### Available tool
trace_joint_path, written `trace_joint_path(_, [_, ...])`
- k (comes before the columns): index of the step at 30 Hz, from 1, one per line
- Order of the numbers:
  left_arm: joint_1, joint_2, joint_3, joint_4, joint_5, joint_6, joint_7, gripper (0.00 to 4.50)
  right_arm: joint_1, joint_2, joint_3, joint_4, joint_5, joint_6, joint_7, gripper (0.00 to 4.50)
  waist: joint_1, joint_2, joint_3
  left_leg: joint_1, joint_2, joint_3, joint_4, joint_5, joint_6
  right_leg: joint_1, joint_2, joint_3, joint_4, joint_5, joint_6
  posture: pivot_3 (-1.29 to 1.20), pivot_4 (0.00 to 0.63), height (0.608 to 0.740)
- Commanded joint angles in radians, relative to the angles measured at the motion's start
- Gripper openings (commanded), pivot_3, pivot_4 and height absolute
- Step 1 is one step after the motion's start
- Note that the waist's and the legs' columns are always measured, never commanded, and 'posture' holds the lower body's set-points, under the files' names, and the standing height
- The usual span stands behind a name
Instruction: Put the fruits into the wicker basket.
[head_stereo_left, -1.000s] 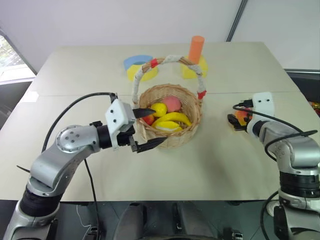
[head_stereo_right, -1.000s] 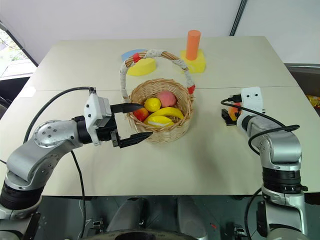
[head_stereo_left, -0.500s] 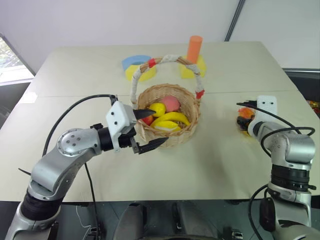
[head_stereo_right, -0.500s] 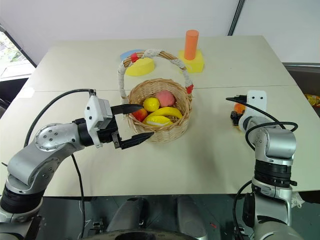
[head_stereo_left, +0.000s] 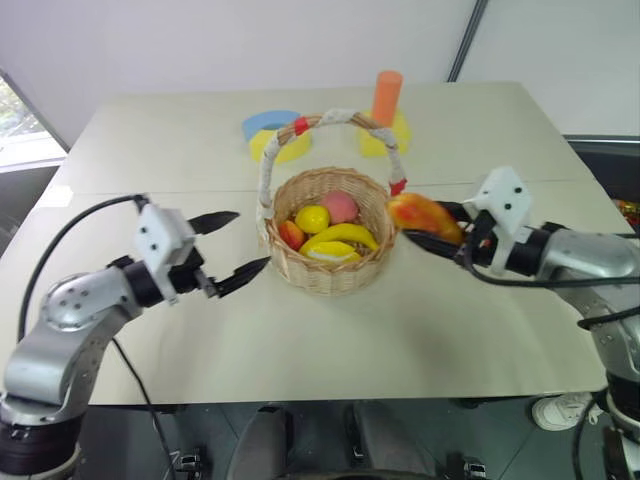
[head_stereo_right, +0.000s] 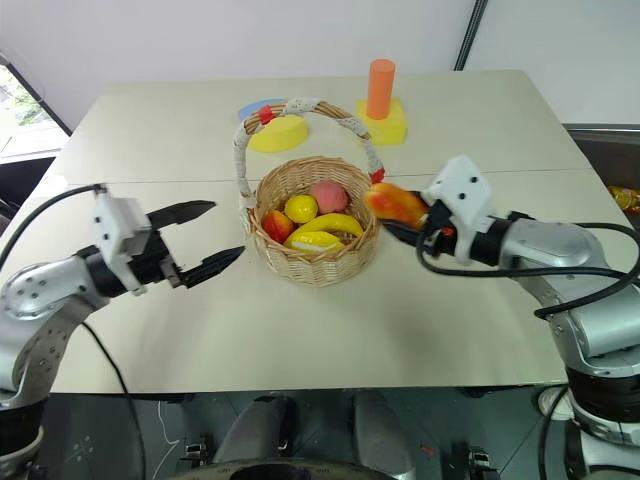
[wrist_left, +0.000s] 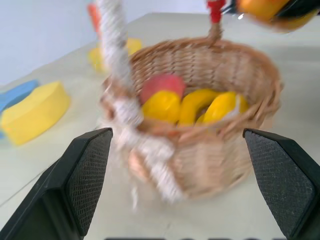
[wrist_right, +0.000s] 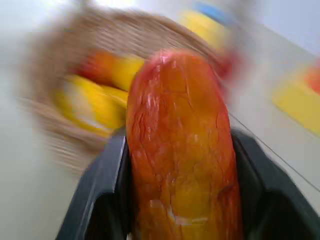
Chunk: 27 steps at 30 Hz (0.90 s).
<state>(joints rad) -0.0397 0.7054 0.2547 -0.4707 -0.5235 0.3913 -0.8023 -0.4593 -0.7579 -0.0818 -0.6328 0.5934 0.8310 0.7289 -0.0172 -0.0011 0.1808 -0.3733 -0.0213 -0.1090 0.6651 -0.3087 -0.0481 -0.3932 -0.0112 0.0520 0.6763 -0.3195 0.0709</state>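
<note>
The wicker basket (head_stereo_left: 330, 275) stands mid-table with its white, red-banded handle (head_stereo_left: 330, 118) arched over it. Inside lie a yellow lemon (head_stereo_left: 312, 218), a banana (head_stereo_left: 340, 240), a pink peach (head_stereo_left: 343, 207) and a small red fruit (head_stereo_left: 292, 234). My right gripper (head_stereo_left: 430, 228) is shut on the red-to-yellow mango (head_stereo_left: 422, 215) and holds it in the air just beside the basket's right rim. The mango (wrist_right: 180, 150) sits lengthwise between the black fingers in the right wrist view. My left gripper (head_stereo_left: 250, 240) stands open, holding nothing, a little left of the basket (wrist_left: 200, 165) and pointing at it.
An orange cylinder (head_stereo_left: 388, 97) stands on a yellow block (head_stereo_left: 388, 135) behind the basket. Blue and yellow ring blocks (head_stereo_left: 275, 135) lie at the back left. The table's front half is bare tan surface (head_stereo_left: 380, 340).
My right gripper closed on the mango at the table's right side and carried it up and left to the basket's rim. My left gripper drew back leftward from the basket's wall, still open.
</note>
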Motion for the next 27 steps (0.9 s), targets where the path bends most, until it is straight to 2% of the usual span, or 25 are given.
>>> trace_joint_path(1, [0.01, -0.007, 0.041, 0.012, 0.009, -0.059, -0.001, 4.5, -0.094, 0.065, 0.149, -0.014, -0.065, 0.003, -0.072, 2.18, 0.003, -0.001, 0.0, 0.0, 0.0, 0.0, 0.0, 0.0, 0.0, 0.0, 0.0, 0.0, 0.0, 0.0, 0.0, 0.0, 0.15, 0.74])
trace_joint_path(5, [0.037, -0.026, 0.026, -0.012, 0.013, -0.072, 0.015, 4.5, -0.22, 0.183, 0.315, 0.121, -0.217, 0.014, -0.198, 2.18, 0.002, -0.001, 0.0, -0.002, 0.0, -0.001, 0.0, 0.0, 0.0, -0.001, -0.001, -0.001, -0.001, 0.0, 0.0, 0.0, 0.15, 0.74])
trace_joint_path(8, [0.047, -0.046, 0.015, -0.044, 0.008, -0.067, 0.039, 4.5, -0.26, 0.191, 0.376, 0.191, -0.313, -0.054, -0.199, 2.18, 0.006, -0.001, 0.0, -0.004, -0.001, -0.001, -0.001, 0.0, 0.0, -0.004, -0.001, 0.0, -0.001, 0.0, 0.0, 0.0, 0.15, 0.74])
trace_joint_path(9, [0.051, -0.054, 0.015, -0.057, 0.001, -0.061, 0.048, 4.5, -0.261, 0.186, 0.381, 0.194, -0.327, -0.081, -0.186, 2.94, 0.008, -0.001, 0.0, -0.005, -0.001, -0.001, -0.001, 0.0, 0.0, -0.005, -0.002, -0.001, -0.001, 0.0, 0.0, 0.0, 0.15, 0.74])
trace_joint_path(10, [0.056, -0.059, 0.016, -0.07, -0.007, -0.055, 0.055, 4.5, -0.26, 0.19, 0.373, 0.185, -0.323, -0.086, -0.179, 3.31, 0.008, -0.001, 0.0, -0.007, -0.001, -0.002, -0.001, 0.0, 0.0, -0.007, -0.002, -0.002, -0.001, 0.0, 0.0, 0.0, 0.15, 0.74])
trace_joint_path(11, [0.063, -0.066, 0.015, -0.083, -0.012, -0.049, 0.065, 4.5, -0.256, 0.192, 0.353, 0.159, -0.304, -0.086, -0.165, 4.0, 0.006, -0.001, 0.0, -0.013, -0.001, -0.002, -0.001, 0.001, -0.001, -0.012, -0.002, -0.002, -0.001, 0.0, 0.0, 0.0, 0.15, 0.74])
trace_joint_path(12, [0.068, -0.071, 0.014, -0.091, -0.013, -0.047, 0.073, 4.5, -0.249, 0.19, 0.335, 0.133, -0.287, -0.091, -0.147, 4.24, 0.005, -0.001, 0.0, -0.016, -0.001, -0.002, 0.0, 0.002, -0.003, -0.015, -0.002, -0.002, -0.001, 0.0, 0.0, 0.0, 0.15, 0.74])
trace_joint_path(15, [0.074, -0.09, -0.002, -0.105, 0.0, -0.051, 0.093, 4.5, -0.192, 0.157, 0.245, 0.057, -0.206, -0.105, -0.073, 4.24, 0.004, -0.001, 0.0, -0.018, -0.001, -0.001, 0.0, 0.002, -0.003, -0.018, -0.002, -0.002, -0.001, 0.0, 0.0, 0.0, 0.15, 0.74])
trace_joint_path(19, [0.055, -0.121, -0.034, -0.122, -0.001, -0.053, 0.121, 4.5, -0.045, 0.101, 0.01, -0.006, 0.004, -0.019, 0.008, 4.24, 0.011, -0.001, 0.0, -0.018, -0.001, -0.002, 0.0, 0.0, 0.001, -0.016, -0.003, -0.002, -0.002, 0.0, 0.0, 0.0, 0.15, 0.74])
trace_joint_path(21, [0.05, -0.133, -0.05, -0.131, -0.006, -0.052, 0.126, 4.5, 0.026, 0.074, -0.084, -0.004, 0.054, 0.008, 0.008, 4.24, 0.012, -0.001, 0.0, -0.017, -0.002, -0.002, 0.001, 0.0, 0.001, -0.013, -0.004, -0.003, -0.003, 0.001, 0.0, 0.0, 0.15, 0.74])
trace_joint_path(24, [0.041, -0.161, -0.072, -0.138, -0.038, -0.048, 0.125, 4.5, 0.069, 0.074, -0.115, 0.035, 0.002, -0.008, -0.069, 4.24, 0.002, -0.001, 0.0, -0.015, -0.002, -0.001, 0.001, 0.0, 0.001, -0.012, -0.003, -0.002, -0.003, 0.002, 0.001, 0.0, 0.15, 0.74])
trace_joint_path(27, [0.002, -0.202, -0.147, -0.133, -0.027, -0.052, 0.134, 4.5, 0.035, 0.189, -0.053, 0.143, -0.105, -0.094, -0.211, 4.24, -0.005, -0.001, -0.001, -0.011, -0.001, 0.0, 0.001, 0.001, 0.001, -0.01, -0.001, -0.001, 0.0, 0.003, 0.0, 0.0, 0.15, 0.74])
